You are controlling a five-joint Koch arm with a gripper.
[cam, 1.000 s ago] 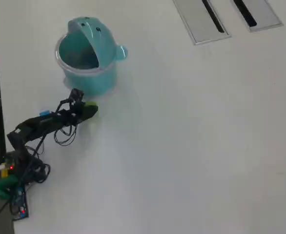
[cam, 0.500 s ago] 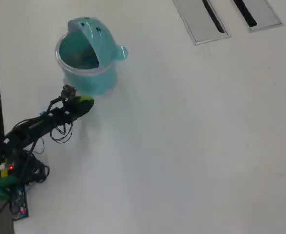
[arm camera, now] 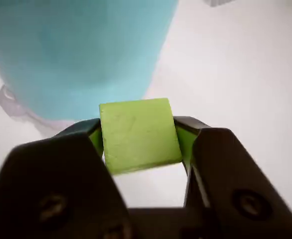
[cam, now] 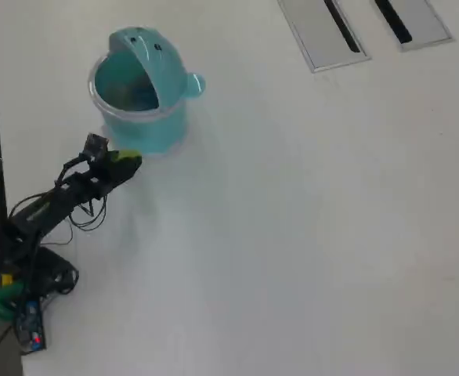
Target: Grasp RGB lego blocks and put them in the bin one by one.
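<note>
A yellow-green lego block (arm camera: 138, 134) sits clamped between the two black jaws of my gripper (arm camera: 138, 142), held above the white table. The light-teal bin (arm camera: 81, 50) fills the upper left of the wrist view, close ahead of the block. In the overhead view my gripper (cam: 128, 160) with the yellow-green lego block (cam: 130, 159) at its tip hovers just beside the lower left wall of the bin (cam: 171, 125), whose domed lid is tilted open. No red or blue block shows in either view.
Two flat grey slotted panels (cam: 323, 31) lie at the table's top right in the overhead view. The arm's base and loose cables (cam: 26, 274) sit at the left edge. The table (cam: 308, 235) stretches white to the right and bottom.
My arm has swung left and upward in the overhead view, carrying the yellow-green block from below the bin toward the bin's lower left side. The grip has not changed.
</note>
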